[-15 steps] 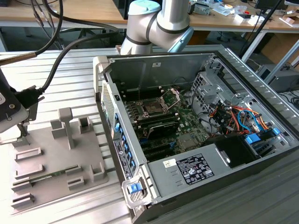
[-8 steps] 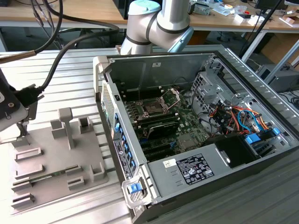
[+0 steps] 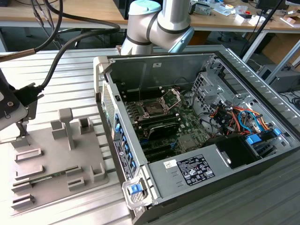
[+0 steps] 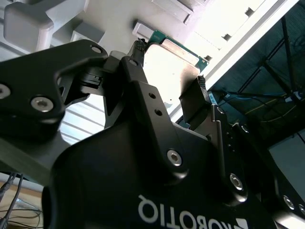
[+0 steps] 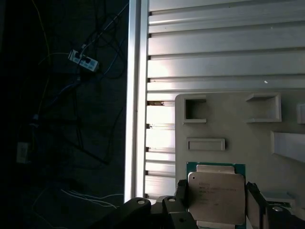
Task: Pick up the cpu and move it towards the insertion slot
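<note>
Gripper (image 4: pixel 170 62) nearest, clamped on cpu (image 5: pixel 217 196) by two opposite edges; cpu just inside tray (image 5: pixel 224 124) edge, lifted or resting unclear; slot (image 3: pixel 153 108) well apart from tray, inside case (image 3: pixel 187 171); judgement: grip edges only, keep chip level, clear tray vertically.

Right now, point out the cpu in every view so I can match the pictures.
First wrist view: the cpu sits gripped in the claw, seen against the grey tray.
Second wrist view: the cpu is the bright square between the claw's fingertips, with the tray behind.
Exterior view: the claw hangs at the exterior view's left edge, above the tray.
Shared landmark: the tray.
</note>
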`<state>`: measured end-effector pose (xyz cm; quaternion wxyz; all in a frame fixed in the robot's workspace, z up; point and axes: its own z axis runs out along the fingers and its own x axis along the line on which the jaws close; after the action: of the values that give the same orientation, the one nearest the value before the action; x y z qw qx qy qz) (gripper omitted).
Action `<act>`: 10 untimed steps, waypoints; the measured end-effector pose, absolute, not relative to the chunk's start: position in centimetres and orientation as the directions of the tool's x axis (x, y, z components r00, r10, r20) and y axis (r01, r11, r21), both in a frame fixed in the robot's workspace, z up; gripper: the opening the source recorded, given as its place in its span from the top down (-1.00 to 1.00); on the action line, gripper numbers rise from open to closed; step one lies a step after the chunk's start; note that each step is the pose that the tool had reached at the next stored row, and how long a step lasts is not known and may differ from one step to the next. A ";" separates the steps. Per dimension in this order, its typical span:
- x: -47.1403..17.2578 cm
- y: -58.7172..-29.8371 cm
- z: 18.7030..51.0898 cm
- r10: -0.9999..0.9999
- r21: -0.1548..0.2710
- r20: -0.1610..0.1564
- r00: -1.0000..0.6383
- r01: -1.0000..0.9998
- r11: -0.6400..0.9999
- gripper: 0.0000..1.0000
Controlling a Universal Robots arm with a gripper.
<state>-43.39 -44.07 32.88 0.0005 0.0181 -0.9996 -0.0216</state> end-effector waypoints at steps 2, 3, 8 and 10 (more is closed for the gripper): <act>-43.4 -44.1 33.0 -0.036 0.043 0.000 -0.999 -0.036 0.998 -0.09; -43.4 -44.1 33.0 -0.036 0.043 0.000 -0.999 -0.036 0.998 -0.09; -43.4 -44.1 33.2 -0.036 0.043 0.000 -0.999 -0.036 0.998 -0.09; -43.4 -44.1 33.3 -0.036 0.043 0.000 -0.999 -0.036 0.998 -0.09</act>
<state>-43.39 -44.07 33.31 0.0005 0.0181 -0.9996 -0.0215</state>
